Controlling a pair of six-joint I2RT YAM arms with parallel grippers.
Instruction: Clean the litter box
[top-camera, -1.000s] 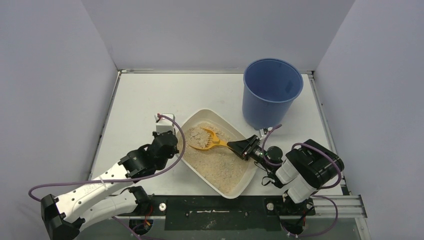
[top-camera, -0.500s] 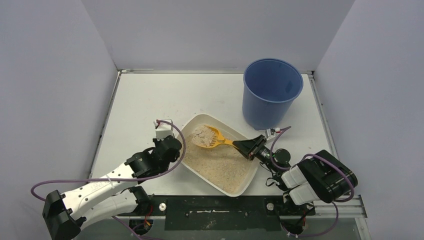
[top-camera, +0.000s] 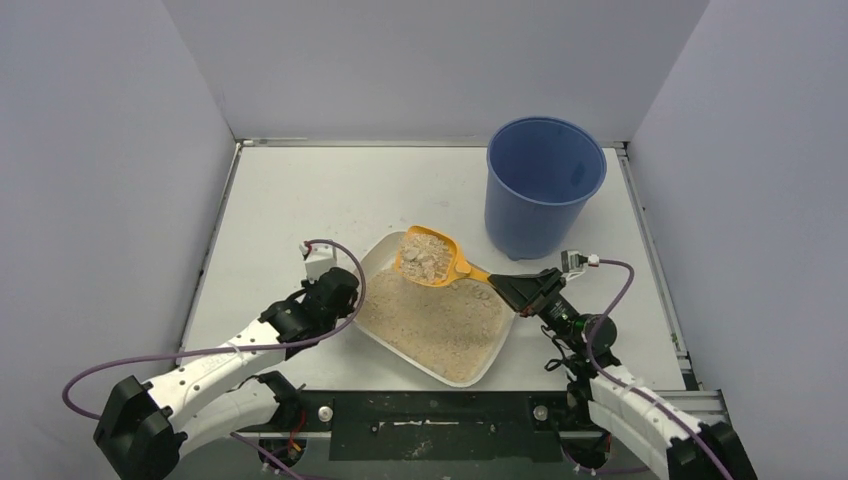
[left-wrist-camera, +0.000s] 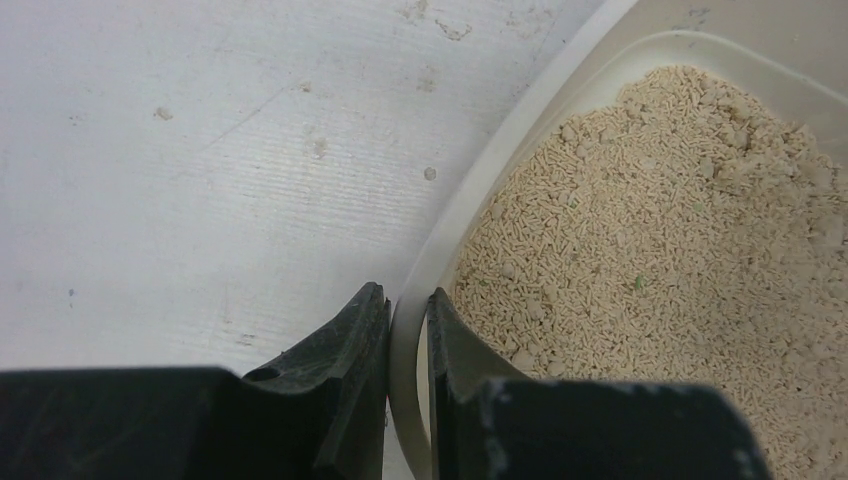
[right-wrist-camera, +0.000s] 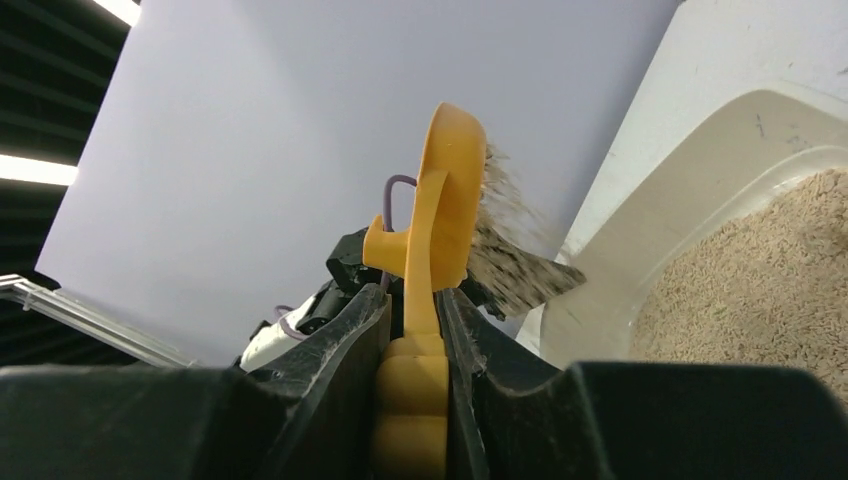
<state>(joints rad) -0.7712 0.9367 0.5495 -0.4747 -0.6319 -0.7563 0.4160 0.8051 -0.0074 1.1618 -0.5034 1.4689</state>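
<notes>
The off-white litter box (top-camera: 386, 246) holds beige litter and lies at the table's front middle. My left gripper (top-camera: 345, 297) is shut on its left rim; in the left wrist view the rim (left-wrist-camera: 408, 330) runs between the fingers. My right gripper (top-camera: 508, 285) is shut on the handle of the orange scoop (top-camera: 432, 258), which is raised over the box's far end and loaded with litter clumps. In the right wrist view the scoop (right-wrist-camera: 440, 215) stands edge-on above the gripper (right-wrist-camera: 412, 310) and litter streams off it beside the box's rim (right-wrist-camera: 610, 250).
A tall blue bucket (top-camera: 544, 187) stands at the back right, just beyond the scoop. Grey walls close in the table on three sides. The right arm's cable loops near the bucket's base.
My right gripper has lifted the loaded scoop out of the litter and carried it up and toward the far right, nearer the bucket. The right arm's elbow has swung back toward the front right corner. The box has shifted slightly.
</notes>
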